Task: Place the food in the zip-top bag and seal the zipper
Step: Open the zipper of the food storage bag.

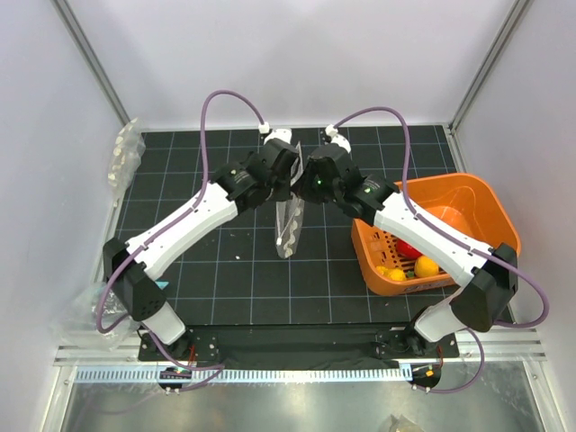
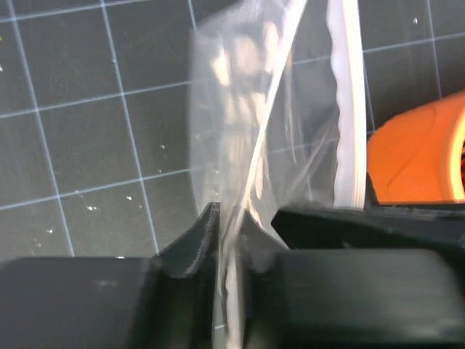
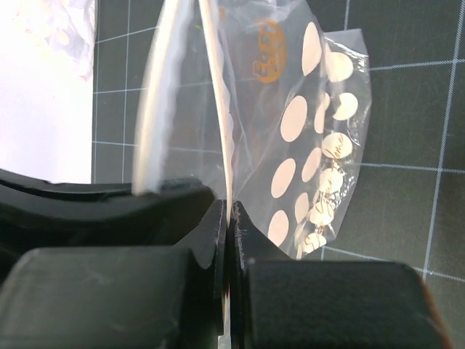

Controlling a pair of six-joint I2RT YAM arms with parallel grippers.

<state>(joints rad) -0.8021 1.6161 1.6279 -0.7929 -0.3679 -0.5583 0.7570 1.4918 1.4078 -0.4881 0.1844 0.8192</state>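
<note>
The zip-top bag (image 1: 288, 227), clear with white dots, hangs over the middle of the mat between both arms. My left gripper (image 1: 284, 173) (image 2: 231, 218) is shut on the bag's top edge, with film (image 2: 240, 109) running out from its jaws. Pinching the other lip, my right gripper (image 1: 312, 183) (image 3: 227, 211) is shut on a thin white strip. The dotted bag (image 3: 312, 145) hangs beyond it. The white zipper (image 2: 347, 116) (image 3: 212, 80) runs along the mouth, which stands parted. The food, one red fruit (image 1: 409, 248) and yellow ones (image 1: 426, 266), lies in the orange basket.
The orange slotted basket (image 1: 472, 193) (image 2: 421, 156) stands at the right of the black gridded mat (image 1: 216, 261). Bundles of clear plastic (image 1: 83, 317) lie at the far left edge (image 1: 126, 157) and near the left arm's base. White walls close in the back and sides.
</note>
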